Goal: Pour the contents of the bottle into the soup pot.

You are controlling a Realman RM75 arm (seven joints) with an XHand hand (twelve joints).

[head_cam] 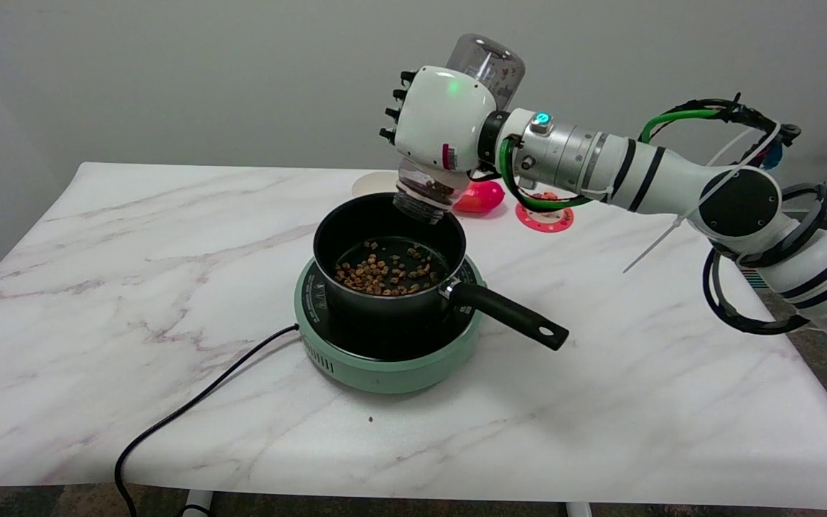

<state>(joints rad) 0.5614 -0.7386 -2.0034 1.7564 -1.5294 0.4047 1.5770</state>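
A clear bottle (487, 66) is gripped by the right hand (442, 118) and held upside down, its open mouth just above the far rim of a black soup pot (327, 248). Brown pellets (385, 271) are spread across the pot's bottom, and more are gathered in the bottle's neck. The pot is seated on a green hot plate (385, 370), its black handle (510, 314) pointing to the picture's right. A black cord (191, 408) is run from the hot plate over the near edge of the marble table (97, 287). A pink object (482, 197) and a red-rimmed disc (546, 219) are seen behind the pot.
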